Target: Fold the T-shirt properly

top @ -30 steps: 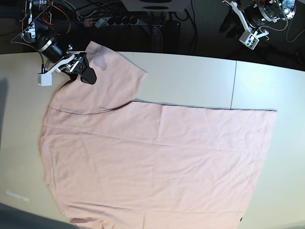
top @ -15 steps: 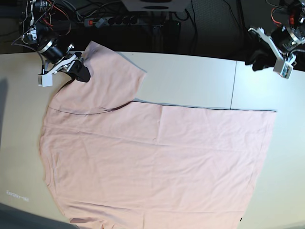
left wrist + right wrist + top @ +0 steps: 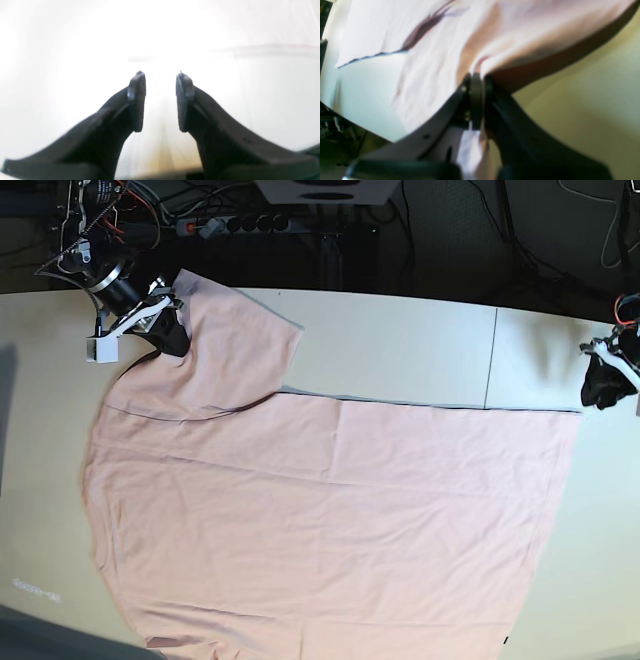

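Dark clutter of cables and a power strip is lining the far edge of the pale cream bench (image 3: 400,340), and most of the surface is lying under cloth.

At the bench's far left corner, the right gripper (image 3: 165,330) is clamping a fold of fabric; the right wrist view shows its black fingers (image 3: 476,100) pressed together with pink cloth (image 3: 520,30) bunched between them and rising away in a lifted ridge. That pinch sits on the sleeve, presumably so the sleeve can be carried inward over the body as a first fold.

Near the right edge, the left gripper (image 3: 605,380) is hanging just beyond the garment's hem corner. Its wrist view shows the two dark fingers (image 3: 136,105) parted with bright bench between them and nothing held, seemingly readying to take that corner.

Spreading outward from both, the large pale pink short-sleeved cotton T-shirt (image 3: 330,520) is lying flat and plain-side up, reaching from the left edge almost to the right and down to the near edge.

Only the base view gives the whole layout; only the wrist views settle each grip. The left wrist view is washed out, but that gripper is plainly not touching the bench.
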Robot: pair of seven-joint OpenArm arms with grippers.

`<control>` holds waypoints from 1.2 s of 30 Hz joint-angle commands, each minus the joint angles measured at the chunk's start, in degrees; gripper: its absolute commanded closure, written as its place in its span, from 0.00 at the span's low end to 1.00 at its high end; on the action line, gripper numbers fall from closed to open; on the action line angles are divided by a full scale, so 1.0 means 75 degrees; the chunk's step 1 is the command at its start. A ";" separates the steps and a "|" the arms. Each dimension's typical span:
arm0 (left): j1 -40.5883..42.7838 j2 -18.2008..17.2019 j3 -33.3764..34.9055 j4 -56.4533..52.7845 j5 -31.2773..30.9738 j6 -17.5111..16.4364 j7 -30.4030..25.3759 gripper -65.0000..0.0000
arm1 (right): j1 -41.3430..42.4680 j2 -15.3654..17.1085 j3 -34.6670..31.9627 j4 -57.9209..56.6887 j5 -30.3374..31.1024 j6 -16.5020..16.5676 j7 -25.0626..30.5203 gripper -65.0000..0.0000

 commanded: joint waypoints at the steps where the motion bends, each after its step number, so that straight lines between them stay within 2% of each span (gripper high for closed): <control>1: -0.0224 -0.0248 -0.0012 -0.0175 -0.0076 -0.0026 -0.0134 0.65 | -0.0006 0.0061 0.0029 0.0085 -0.0085 0.0090 0.0003 1.00; 7: -0.1603 -0.0618 0.0723 -0.1795 -0.0079 -0.0026 0.0154 0.64 | 0.0012 0.0064 0.0029 0.0085 -0.0085 0.0090 0.0000 1.00; 15: -0.2987 -0.0729 0.1623 -0.2999 -0.0230 -0.0032 0.0606 0.63 | 0.0082 0.0050 0.0029 0.0085 -0.0597 0.0090 -0.0003 1.00; 23: -0.3450 -0.0726 0.1958 -0.3019 -0.0391 -0.0038 0.0921 0.63 | 0.0119 0.0050 0.0029 0.0085 -0.0597 0.0087 0.0000 1.00; 29: -0.3474 -0.0705 0.2256 -0.3075 -0.0108 -0.0035 0.0973 0.60 | 0.0119 0.0047 0.0029 0.0085 -0.0571 0.0090 0.0003 1.00; 36: -0.3815 -0.0688 0.2259 -0.3640 -0.0382 -0.0102 0.1131 0.60 | 0.0119 0.0050 0.0029 0.0085 -0.0574 0.0090 0.0000 1.00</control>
